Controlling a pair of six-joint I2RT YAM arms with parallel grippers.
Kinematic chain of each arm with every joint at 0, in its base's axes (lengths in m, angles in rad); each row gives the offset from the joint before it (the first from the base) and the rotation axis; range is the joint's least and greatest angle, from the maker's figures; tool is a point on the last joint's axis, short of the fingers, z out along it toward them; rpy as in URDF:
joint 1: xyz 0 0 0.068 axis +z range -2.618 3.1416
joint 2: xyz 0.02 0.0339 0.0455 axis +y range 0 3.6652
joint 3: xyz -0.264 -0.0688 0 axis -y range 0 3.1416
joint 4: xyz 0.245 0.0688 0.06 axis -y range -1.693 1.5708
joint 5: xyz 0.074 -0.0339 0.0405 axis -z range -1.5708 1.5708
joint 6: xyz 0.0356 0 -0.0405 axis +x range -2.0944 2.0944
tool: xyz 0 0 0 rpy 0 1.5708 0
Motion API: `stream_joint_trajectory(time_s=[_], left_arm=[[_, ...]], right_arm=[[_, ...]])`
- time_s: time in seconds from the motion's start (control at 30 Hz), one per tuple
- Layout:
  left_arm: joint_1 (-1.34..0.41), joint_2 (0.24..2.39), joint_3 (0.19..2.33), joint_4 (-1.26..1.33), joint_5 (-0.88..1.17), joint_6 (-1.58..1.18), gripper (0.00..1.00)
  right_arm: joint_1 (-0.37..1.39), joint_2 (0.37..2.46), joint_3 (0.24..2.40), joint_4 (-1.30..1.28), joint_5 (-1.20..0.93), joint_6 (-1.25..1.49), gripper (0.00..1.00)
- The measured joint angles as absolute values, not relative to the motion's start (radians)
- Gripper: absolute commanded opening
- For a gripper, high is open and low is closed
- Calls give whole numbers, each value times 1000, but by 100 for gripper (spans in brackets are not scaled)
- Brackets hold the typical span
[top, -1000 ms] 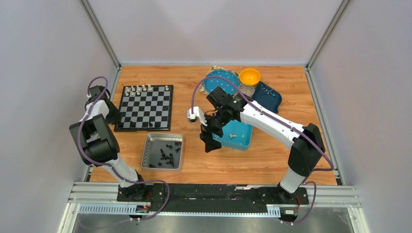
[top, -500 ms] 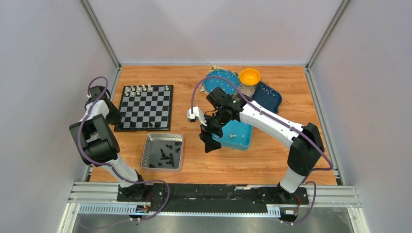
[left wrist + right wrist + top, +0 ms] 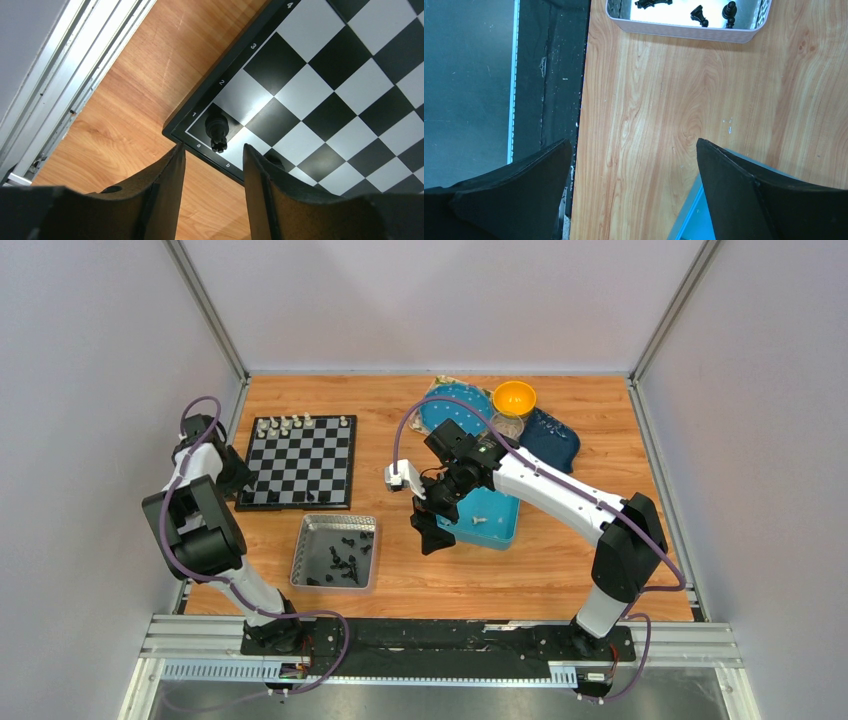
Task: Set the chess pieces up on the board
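Black chessman (image 3: 217, 131), its notched crown suggesting a rook, upright on the corner square marked 1 and a, at centre-left of the left wrist view. It stands free, touching neither finger.

Nearest, at the lower edge of that frame, the left gripper (image 3: 213, 152) shows its jaws parted to a middling gap with nothing between them; the chessman sits just beyond the fingertips, in line with the gap. A second dark piece (image 3: 274, 159) is half hidden behind the finger at frame right. The step in hand appears to be the release. It is judged best finished by spreading the jaws a little more and then drawing straight back up the approach line, with no sideways drift that could clip either piece. Beyond lies the chessboard (image 3: 320, 100), otherwise bare in this view.

In the overhead view, the left arm folds up from its base at lower left, wrist over the board's lower-left corner. The right gripper (image 3: 430, 530), jaws fully spread and empty, hangs mid-frame over the table top (image 3: 560, 560), between the silver tray (image 3: 303, 540) of black pieces (image 3: 343, 562) and the blue tray (image 3: 497, 525). Farthest, cream pieces (image 3: 300, 423) line the board's upper edge.
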State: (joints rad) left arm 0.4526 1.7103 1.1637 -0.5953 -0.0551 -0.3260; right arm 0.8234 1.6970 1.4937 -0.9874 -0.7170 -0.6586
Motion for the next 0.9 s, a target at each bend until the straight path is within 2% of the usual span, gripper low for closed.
stream_joint_trajectory(time_s=[0.17, 0.2, 0.3, 0.7, 0.83, 0.9], left_arm=[[453, 1669, 1191, -625, -33, -310, 64], [453, 1648, 1191, -632, -20, -306, 68], [453, 1555, 1183, -640, 38, -290, 70], [410, 1085, 839, -601, 443, -282, 70], [321, 945, 731, -607, 506, -315, 68], [282, 876, 678, -590, 533, -358, 66]], right_arm=[[823, 1697, 1494, -988, -717, -659, 99], [823, 1698, 1496, -989, -717, -659, 99], [823, 1699, 1505, -991, -718, -664, 99], [825, 1703, 1583, -961, -752, -800, 99], [832, 1848, 1757, -1019, -800, -823, 80], [838, 1948, 1874, -1050, -835, -825, 76]])
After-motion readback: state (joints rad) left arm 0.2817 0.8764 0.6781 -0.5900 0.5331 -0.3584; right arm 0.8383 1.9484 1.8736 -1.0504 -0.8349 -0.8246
